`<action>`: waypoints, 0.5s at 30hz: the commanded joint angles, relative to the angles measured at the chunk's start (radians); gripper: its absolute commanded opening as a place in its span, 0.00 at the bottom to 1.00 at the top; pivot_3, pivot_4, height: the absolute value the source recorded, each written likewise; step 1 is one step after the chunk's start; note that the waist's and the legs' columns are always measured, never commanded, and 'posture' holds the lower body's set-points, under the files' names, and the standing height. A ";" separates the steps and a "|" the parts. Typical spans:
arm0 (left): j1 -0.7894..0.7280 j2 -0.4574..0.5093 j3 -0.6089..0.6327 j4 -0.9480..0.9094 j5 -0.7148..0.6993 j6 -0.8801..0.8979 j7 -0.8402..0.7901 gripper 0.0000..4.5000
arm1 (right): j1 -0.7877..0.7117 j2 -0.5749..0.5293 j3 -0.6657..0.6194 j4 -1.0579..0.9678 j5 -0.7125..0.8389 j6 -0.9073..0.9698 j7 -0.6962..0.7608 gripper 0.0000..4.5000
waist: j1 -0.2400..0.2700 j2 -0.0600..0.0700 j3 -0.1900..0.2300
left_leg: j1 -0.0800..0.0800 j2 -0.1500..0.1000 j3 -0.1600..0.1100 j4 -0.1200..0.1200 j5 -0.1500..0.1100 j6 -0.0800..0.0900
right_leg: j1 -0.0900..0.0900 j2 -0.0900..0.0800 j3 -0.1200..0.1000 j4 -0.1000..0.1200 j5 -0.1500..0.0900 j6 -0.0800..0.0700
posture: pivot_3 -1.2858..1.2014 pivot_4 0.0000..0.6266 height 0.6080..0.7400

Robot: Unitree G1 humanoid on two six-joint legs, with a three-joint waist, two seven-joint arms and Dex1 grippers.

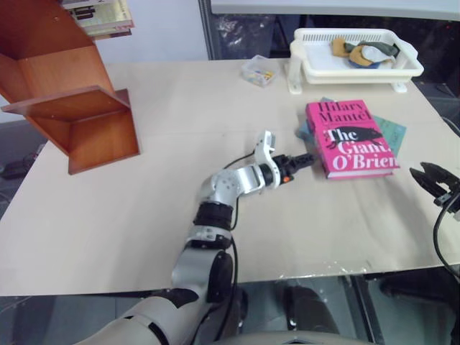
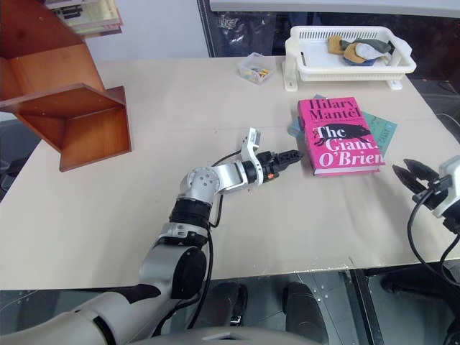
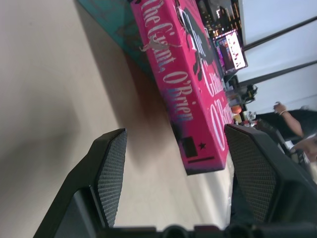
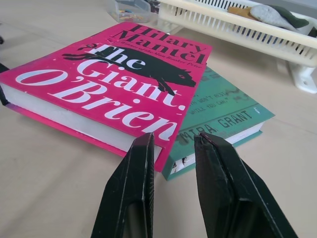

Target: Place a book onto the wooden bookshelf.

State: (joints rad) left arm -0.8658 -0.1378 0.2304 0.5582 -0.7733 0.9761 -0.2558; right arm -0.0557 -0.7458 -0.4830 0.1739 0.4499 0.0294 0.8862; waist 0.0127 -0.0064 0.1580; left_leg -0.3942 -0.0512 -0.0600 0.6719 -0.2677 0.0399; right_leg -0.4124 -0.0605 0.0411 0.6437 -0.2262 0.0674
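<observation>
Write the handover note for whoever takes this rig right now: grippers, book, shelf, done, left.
Left gripper: open, empty, level with the table, just short of the pink book's spine side.
Right gripper: partly open, empty, off the book's other side.
Book: flat on the table, lying partly on a teal book.
Wooden bookshelf: far-left corner of the table.
Done: left gripper lined up.
Left: grasp, lift, carry to the shelf, place.

Lab: paper-covered table [image 1: 144,215] (glass partitions behind)
</observation>
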 commanded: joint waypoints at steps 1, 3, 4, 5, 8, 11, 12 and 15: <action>-0.083 -0.129 0.029 0.031 -0.053 -0.007 0.008 0.77 | 0.009 -0.014 -0.045 -0.039 0.011 -0.021 -0.011 0.29 | 0.000 0.000 0.000 | 0.000 0.000 0.000 0.000 0.000 0.000 | 0.000 0.000 0.000 0.000 0.000 0.000 | 0.52 0.24 1.00; -0.093 -0.133 0.037 0.049 -0.066 -0.008 0.009 0.77 | 0.013 -0.015 -0.047 -0.043 0.011 -0.021 -0.012 0.29 | 0.000 0.000 0.000 | 0.000 0.000 0.000 0.000 0.000 0.000 | 0.000 0.000 0.000 0.000 0.000 0.000 | 0.52 0.24 1.00; -0.096 -0.137 0.041 0.054 -0.074 -0.007 0.010 0.77 | 0.016 -0.015 -0.049 -0.047 0.012 -0.020 -0.013 0.29 | 0.000 0.000 0.000 | 0.000 0.000 0.000 0.000 0.000 0.000 | 0.000 0.000 0.000 0.000 0.000 0.000 | 0.52 0.24 1.00; -0.099 -0.139 0.045 0.059 -0.082 -0.004 0.011 0.77 | 0.019 -0.015 -0.051 -0.050 0.012 -0.019 -0.014 0.29 | 0.000 0.000 0.000 | 0.000 0.000 0.000 0.000 0.000 0.000 | 0.000 0.000 0.000 0.000 0.000 0.000 | 0.52 0.24 1.00; -0.105 -0.137 0.037 0.062 -0.090 -0.002 0.011 0.50 | 0.027 -0.016 -0.056 -0.056 0.011 -0.018 -0.019 0.28 | 0.000 0.000 0.000 | 0.000 0.000 0.000 0.000 0.000 0.000 | 0.000 0.000 0.000 0.000 0.000 0.000 | 0.52 0.24 1.00; -0.108 -0.136 0.034 0.060 -0.101 0.001 0.009 0.50 | 0.031 -0.019 -0.056 -0.058 0.012 -0.017 -0.021 0.28 | 0.000 0.000 0.000 | 0.000 0.000 0.000 0.000 0.000 0.000 | 0.000 0.000 0.000 0.000 0.000 0.000 | 0.52 0.24 1.00; -0.108 -0.136 0.035 0.060 -0.108 0.002 0.006 0.50 | 0.031 -0.019 -0.055 -0.058 0.012 -0.017 -0.023 0.28 | 0.000 0.000 0.000 | 0.000 0.000 0.000 0.000 0.000 0.000 | 0.000 0.000 0.000 0.000 0.000 0.000 | 0.52 0.24 1.00; -0.106 -0.135 0.034 0.057 -0.116 0.003 0.013 0.39 | 0.030 -0.017 -0.051 -0.060 0.011 -0.018 -0.026 0.28 | 0.000 0.000 0.000 | 0.000 0.000 0.000 0.000 0.000 0.000 | 0.000 0.000 0.000 0.000 0.000 0.000 | 0.52 0.24 1.00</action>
State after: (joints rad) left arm -0.9028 -0.1398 0.2660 0.6242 -0.8663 0.9757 -0.2407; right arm -0.0252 -0.7459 -0.4905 0.1522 0.4498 0.0293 0.8667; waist 0.0131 -0.0064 0.1580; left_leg -0.3942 -0.0513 -0.0600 0.6719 -0.2677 0.0398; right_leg -0.4125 -0.0606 0.0412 0.6437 -0.2262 0.0673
